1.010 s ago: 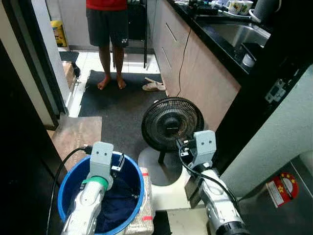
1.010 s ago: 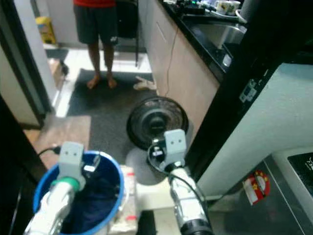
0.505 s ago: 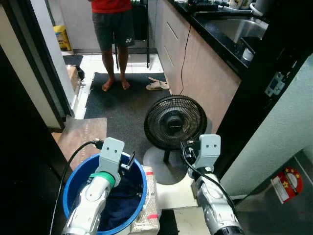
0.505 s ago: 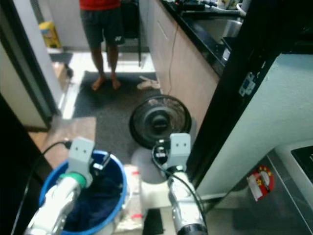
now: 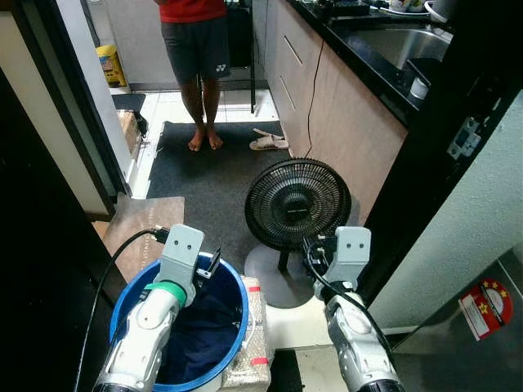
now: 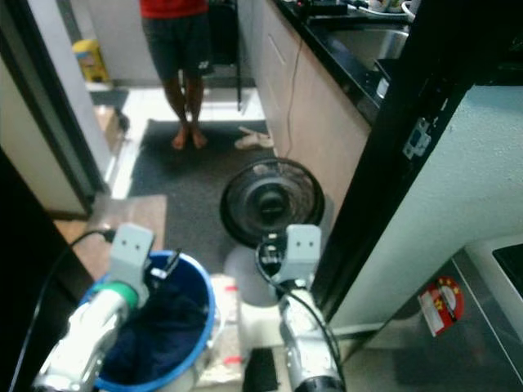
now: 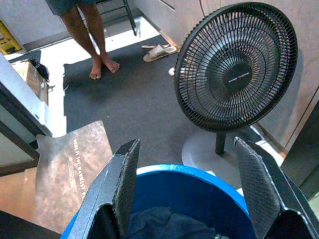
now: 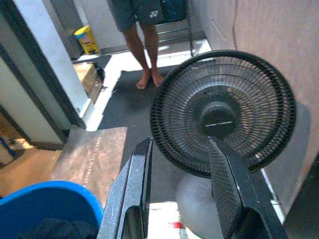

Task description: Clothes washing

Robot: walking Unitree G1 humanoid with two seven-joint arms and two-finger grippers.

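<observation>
My left gripper (image 7: 184, 189) hangs over the far part of the blue bucket (image 5: 233, 290), its two black fingers (image 7: 122, 184) spread wide apart with nothing between them and touching nothing. Through the gap I see the far rim of the bucket and, inside it, the dark navy clothes (image 5: 204, 331) bunched at the bottom. The bucket stands on the floor at my left, just beside a pale wrapped block (image 5: 255, 327) with red tape marks.

My right gripper (image 8: 179, 184) is held out in front of me, to the right of the bucket, pointing toward the black floor fan (image 5: 297, 204). Its fingers (image 8: 224, 184) are also parted, a moderate gap, narrower than on the left, and they hold nothing; the fan's grille and round base show between and beyond them, apart from the fingertips.

The fan stands on a dark mat (image 5: 208, 188) near the wooden cabinet front (image 5: 347, 122), with a cable (image 5: 310, 82) hanging down the cabinet. A person (image 5: 196, 49) in a red shirt and dark shorts stands barefoot at the far end of the mat, slippers (image 5: 268, 141) beside them. A brown board (image 5: 143, 224) lies on the floor beyond the bucket. A red sticker (image 5: 485, 306) shows on the grey surface at my right.
</observation>
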